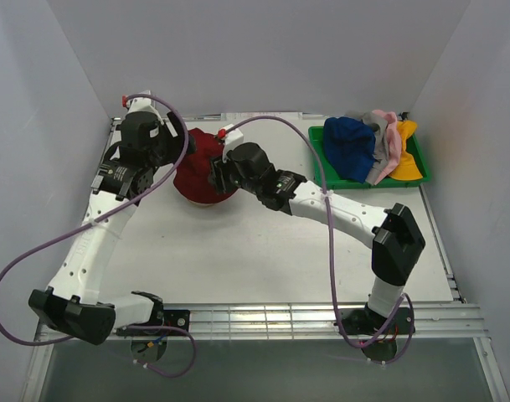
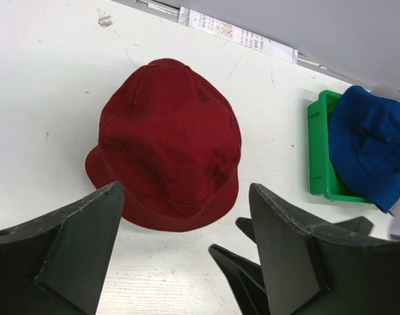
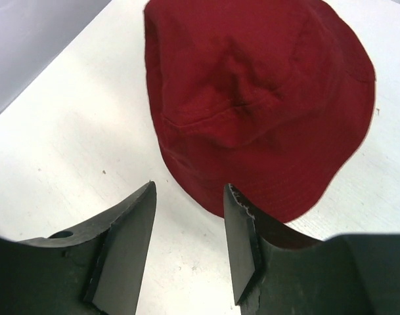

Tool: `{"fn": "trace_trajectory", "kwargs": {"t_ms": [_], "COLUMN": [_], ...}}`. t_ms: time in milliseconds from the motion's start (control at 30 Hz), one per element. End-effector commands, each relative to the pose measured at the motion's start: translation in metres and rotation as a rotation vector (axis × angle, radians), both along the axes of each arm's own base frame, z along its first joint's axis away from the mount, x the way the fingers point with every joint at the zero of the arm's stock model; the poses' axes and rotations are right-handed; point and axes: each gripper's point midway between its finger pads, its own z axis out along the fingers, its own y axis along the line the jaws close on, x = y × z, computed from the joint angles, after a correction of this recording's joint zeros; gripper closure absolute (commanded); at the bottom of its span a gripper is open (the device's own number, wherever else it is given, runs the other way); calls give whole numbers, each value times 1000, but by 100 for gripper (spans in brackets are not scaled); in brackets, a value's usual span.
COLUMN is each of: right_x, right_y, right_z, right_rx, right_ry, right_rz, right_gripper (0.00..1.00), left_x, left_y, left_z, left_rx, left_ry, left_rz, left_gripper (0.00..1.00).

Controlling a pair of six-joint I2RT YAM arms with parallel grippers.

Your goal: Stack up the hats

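**A:** Top view first. Where's the dark red hat (image 1: 200,172)?

**B:** On the table (image 1: 280,251), back-left area, crown up, brim spread flat. The left arm (image 1: 91,243) ends just left of it and the right arm (image 1: 347,209) ends at its right edge. I can't read either pincer from up there.

**A:** Other hats?

**B:** Piled in the green tray (image 1: 342,182) at back right, well apart from the dark red hat. The blue hat (image 1: 348,146) is at the left of the pile. Next come the grey hat (image 1: 378,167) and the pink hat (image 1: 393,138), with the yellow-orange hat (image 1: 409,163) at the right end.

**A:** Left wrist view?

**B:** The left gripper (image 2: 185,190) is released: fingers spread wide, nothing held between them. The dark red hat lies just beyond the fingertips, whole crown in view. The tips line up with its near brim, but I can't tell if they touch it. The green tray and blue hat show at the right edge of the picture, and the blue hat overlaps the tray rim.

**A:** Right wrist view?

**B:** The right gripper (image 3: 190,190) is released too, with a narrower gap and the dark red hat's brim edge showing between the fingertips. The dark red hat fills the upper right of the picture. The finger on the picture's right overlaps the brim edge, and I can't tell whether it touches. The other finger is clear of the hat, over the table.
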Motion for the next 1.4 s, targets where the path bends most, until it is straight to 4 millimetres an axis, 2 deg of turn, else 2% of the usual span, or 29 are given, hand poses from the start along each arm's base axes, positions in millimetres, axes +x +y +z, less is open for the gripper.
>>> {"fn": "trace_trajectory", "kwargs": {"t_ms": [0,100,200,233,300,333,400,467,500,600,633,700,733,867,967,1100,1367], "right_x": [8,14,26,33,34,42,49,54,54,62,64,65,68,71,73,74,79], "right_y": [-19,-28,-41,-45,-43,-45,-46,-44,-43,-39,-36,-32,-30,-33,-37,-41,-39], "right_z": [33,42,38,33,29,20,16,3,-1,-15,-26,-32,-43,-68,-76,-89,-106], "right_rx": [115,174,205,212,236,231,242,243,246,245,235,237,228,213,222,214,201], "right_ry": [8,32,89,114,168,190,219,263,280,321,345,366,386,439,455,481,522], "right_rz": [-53,-50,-68,-66,-23,-27,-18,-17,-2,1,6,15,10,-11,-24,-34,-33], "right_gripper": [48,48,46,46,46,46,46,46,46,45,45,45,46,48,52,63,63], "left_x": [12,26,42,46,56,60,69,75,80,87,88,90,90,93,94,95,95], "left_y": [-1,-8,-13,-14,-18,-19,-20,-19,-18,-16,-15,-13,-12,-14,-16,-17,-22], "left_z": [10,2,-8,-7,-19,-18,-29,-31,-40,-50,-52,-53,-54,-57,-59,-62,-79], "left_rx": [16,16,26,26,34,39,60,81,95,131,139,150,153,164,166,166,169], "left_ry": [-19,5,39,37,67,65,91,99,121,147,154,157,159,165,173,181,220], "left_rz": [2,-10,-9,-12,-17,-20,-13,-10,-6,2,6,12,14,4,-10,-17,-44], "left_gripper": [13,13,13,13,13,14,14,14,14,15,14,15,15,14,14,14,11]}}
